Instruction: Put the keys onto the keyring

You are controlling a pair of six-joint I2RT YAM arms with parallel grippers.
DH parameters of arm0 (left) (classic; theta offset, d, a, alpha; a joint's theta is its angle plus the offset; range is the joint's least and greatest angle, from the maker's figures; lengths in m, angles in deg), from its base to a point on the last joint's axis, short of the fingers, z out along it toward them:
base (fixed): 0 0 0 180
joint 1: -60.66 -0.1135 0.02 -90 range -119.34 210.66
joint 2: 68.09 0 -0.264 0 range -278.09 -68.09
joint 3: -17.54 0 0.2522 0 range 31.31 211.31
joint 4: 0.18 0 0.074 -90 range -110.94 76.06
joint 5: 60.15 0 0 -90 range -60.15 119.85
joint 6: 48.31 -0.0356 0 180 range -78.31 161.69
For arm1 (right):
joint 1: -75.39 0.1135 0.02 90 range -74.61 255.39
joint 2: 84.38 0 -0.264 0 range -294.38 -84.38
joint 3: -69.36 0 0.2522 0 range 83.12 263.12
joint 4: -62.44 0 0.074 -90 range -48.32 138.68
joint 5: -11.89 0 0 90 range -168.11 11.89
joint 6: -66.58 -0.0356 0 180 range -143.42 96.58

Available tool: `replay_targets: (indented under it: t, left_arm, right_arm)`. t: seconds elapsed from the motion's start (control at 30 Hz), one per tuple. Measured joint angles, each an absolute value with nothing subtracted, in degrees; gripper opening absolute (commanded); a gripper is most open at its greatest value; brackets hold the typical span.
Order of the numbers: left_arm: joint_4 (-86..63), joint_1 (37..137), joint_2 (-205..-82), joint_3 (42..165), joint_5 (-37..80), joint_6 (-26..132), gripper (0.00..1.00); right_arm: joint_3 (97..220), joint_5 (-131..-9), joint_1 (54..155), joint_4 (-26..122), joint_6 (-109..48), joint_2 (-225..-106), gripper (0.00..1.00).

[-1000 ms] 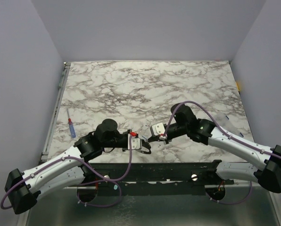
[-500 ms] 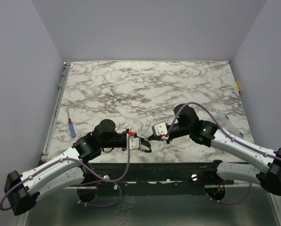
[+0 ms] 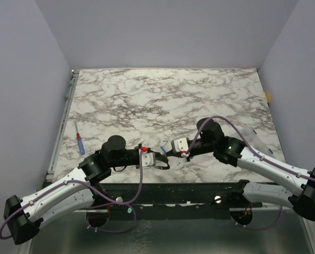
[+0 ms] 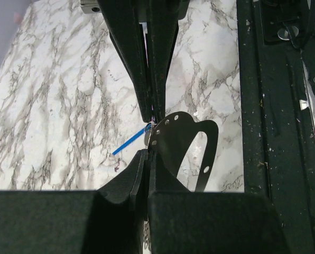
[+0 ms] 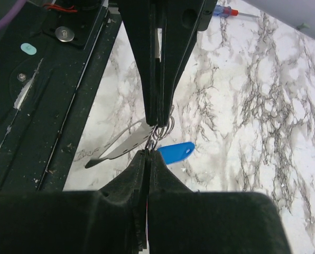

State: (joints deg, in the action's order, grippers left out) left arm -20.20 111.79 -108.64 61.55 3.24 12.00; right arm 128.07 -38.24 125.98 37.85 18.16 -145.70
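Note:
My two grippers meet tip to tip near the table's front edge. My left gripper (image 3: pixel 162 160) (image 4: pixel 148 153) is shut. My right gripper (image 3: pixel 170 153) (image 5: pixel 148 152) is shut too. The keyring (image 5: pixel 164 127), thin silvery wire loops, is pinched between both sets of tips. A blue-headed key (image 5: pixel 176 152) (image 3: pixel 163 150) hangs from the loops, seen edge-on in the left wrist view (image 4: pixel 129 144). A flat silvery tag with small holes (image 5: pixel 123 145) (image 4: pixel 181 138) hangs on the other side. Other keys are hidden by the fingers.
A blue-and-red-handled screwdriver (image 3: pixel 80 143) lies at the left edge of the marble table (image 3: pixel 163 100). The black mounting rail (image 3: pixel 200 190) runs along the near edge just below the grippers. Purple cables (image 3: pixel 221 120) loop over both arms.
The blue key has swung into sight between the two grippers. Both arms shifted slightly, tips staying together; the left wrist drew a little left.

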Motion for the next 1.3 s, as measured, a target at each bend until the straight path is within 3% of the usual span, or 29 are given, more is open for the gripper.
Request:
replay_targets:
  t: [0.33, 0.43, 0.5, 0.83, 0.9, 1.03, 1.3]
  left_arm:
    - [-18.32, 111.77, -107.18, 61.37, 4.07, 12.69, 0.0]
    - [-17.42, 111.77, -107.0, 61.37, 4.44, 12.94, 0.0]
    - [-16.9, 111.77, -106.96, 61.37, 4.59, 13.0, 0.0]
    - [-15.72, 111.77, -107.09, 61.24, 5.07, 13.48, 0.0]
    - [-15.39, 111.77, -107.55, 61.06, 5.42, 13.74, 0.0]
    - [-15.22, 111.77, -110.02, 61.04, 6.36, 15.75, 0.2]
    - [-13.82, 111.77, -116.8, 61.61, 17.46, 37.07, 0.26]
  right_arm:
    - [127.21, -38.7, 125.98, 39.0, 17.16, -145.09, 0.1]
    - [126.47, -38.89, 125.98, 39.75, 16.85, -144.41, 0.24]
    - [125.99, -39.2, 125.98, 40.12, 16.53, -143.91, 0.25]
    - [124.98, -40.6, 125.98, 41.82, 14.36, -142.33, 0.04]
    - [124.33, -42.78, 126.03, 42.55, 12.48, -141.7, 0.09]
    - [122.08, -49.75, 126.05, 45.52, 5.51, -140.19, 0.31]
    - [119.24, -69.78, 126.03, 49.41, -23.54, -142.42, 0.62]
